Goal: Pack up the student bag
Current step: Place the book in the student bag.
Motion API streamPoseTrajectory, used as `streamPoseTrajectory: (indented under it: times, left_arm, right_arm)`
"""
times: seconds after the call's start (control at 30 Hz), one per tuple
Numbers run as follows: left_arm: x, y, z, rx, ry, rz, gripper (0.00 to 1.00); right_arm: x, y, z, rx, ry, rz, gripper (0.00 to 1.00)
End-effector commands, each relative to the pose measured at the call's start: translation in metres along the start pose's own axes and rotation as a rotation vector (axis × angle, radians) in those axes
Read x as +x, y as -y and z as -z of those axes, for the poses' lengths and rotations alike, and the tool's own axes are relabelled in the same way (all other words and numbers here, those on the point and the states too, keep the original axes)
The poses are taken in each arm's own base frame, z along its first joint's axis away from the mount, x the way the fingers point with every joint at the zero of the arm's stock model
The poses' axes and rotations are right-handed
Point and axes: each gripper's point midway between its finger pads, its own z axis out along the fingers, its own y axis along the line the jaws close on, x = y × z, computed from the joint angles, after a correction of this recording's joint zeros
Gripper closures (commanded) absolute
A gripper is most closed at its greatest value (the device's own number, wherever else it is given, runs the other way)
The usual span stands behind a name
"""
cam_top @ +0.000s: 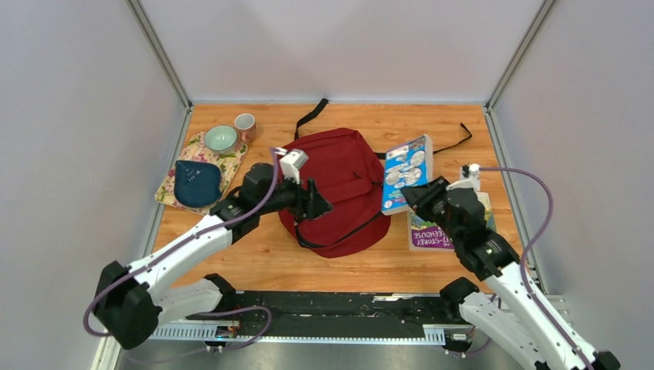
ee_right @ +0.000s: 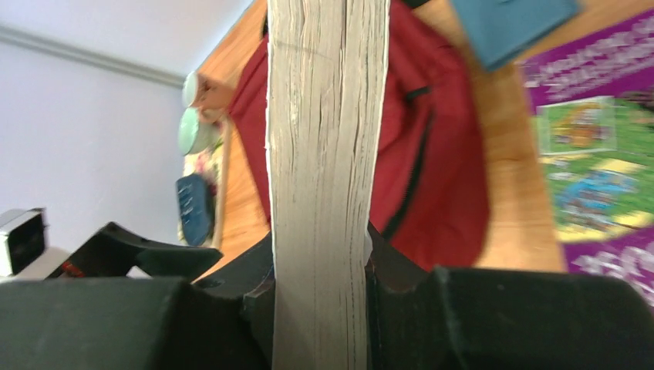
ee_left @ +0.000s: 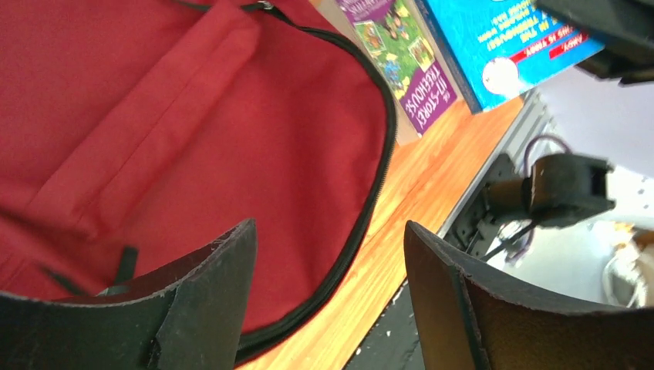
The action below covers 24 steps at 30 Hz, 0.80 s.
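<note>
The student bag (cam_top: 343, 173), dark red with black zippers and straps, lies flat in the middle of the table. My left gripper (cam_top: 320, 206) hovers open over its near left part. In the left wrist view the left gripper (ee_left: 328, 254) holds nothing, and the bag's red fabric (ee_left: 193, 139) and zipper edge lie below it. My right gripper (cam_top: 419, 194) is shut on a thick blue book (cam_top: 406, 173), lifted just right of the bag. The right wrist view shows the book's page edge (ee_right: 324, 154) clamped upright in the right gripper (ee_right: 320, 270), with the bag (ee_right: 443, 177) behind.
A purple book (cam_top: 432, 230) lies flat under the right arm. At the left, a floral mat (cam_top: 171, 194) carries a dark blue pouch (cam_top: 197, 183) and a green bowl (cam_top: 221, 139), with a cup (cam_top: 245, 123) beside it. A teal-blue flat thing (ee_right: 509, 23) lies near the purple book (ee_right: 601, 154).
</note>
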Motion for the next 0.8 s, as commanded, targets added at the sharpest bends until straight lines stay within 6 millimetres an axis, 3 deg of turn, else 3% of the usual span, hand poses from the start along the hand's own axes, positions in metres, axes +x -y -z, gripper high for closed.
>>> streamPoseTrajectory:
  times: [0.0, 0.03, 0.07, 0.13, 0.2, 0.33, 0.53, 0.63, 0.77]
  left_arm:
    - [-0.006, 0.026, -0.027, 0.025, -0.067, -0.296, 0.22]
    - [0.004, 0.024, -0.04, 0.022, -0.118, -0.315, 0.22]
    - [-0.001, 0.035, -0.046, 0.047, -0.117, -0.364, 0.22]
    - [0.018, 0.043, -0.063, 0.079, -0.19, -0.401, 0.21]
    - [0.023, 0.055, -0.073, 0.116, -0.211, -0.438, 0.21]
    - [0.042, 0.051, -0.094, 0.123, -0.282, -0.44, 0.21]
    - [0.048, 0.049, -0.107, 0.133, -0.301, -0.426, 0.21]
    - [0.05, 0.046, -0.112, 0.125, -0.311, -0.419, 0.26]
    - [0.053, 0.046, -0.117, 0.131, -0.329, -0.406, 0.43]
  right_arm:
    - [-0.035, 0.013, 0.034, 0.076, 0.111, 0.045, 1.0]
    - [-0.039, 0.014, 0.041, 0.07, 0.128, 0.052, 1.0]
    - [-0.04, 0.02, 0.046, 0.097, 0.132, 0.062, 1.0]
    - [-0.047, 0.019, 0.054, 0.1, 0.154, 0.069, 1.0]
    - [-0.05, 0.022, 0.06, 0.122, 0.162, 0.078, 1.0]
    - [-0.051, 0.023, 0.065, 0.125, 0.162, 0.085, 1.0]
    - [-0.049, 0.027, 0.068, 0.135, 0.158, 0.091, 1.0]
    - [-0.047, 0.03, 0.069, 0.142, 0.15, 0.089, 1.0]
    - [-0.045, 0.033, 0.07, 0.146, 0.149, 0.086, 1.0]
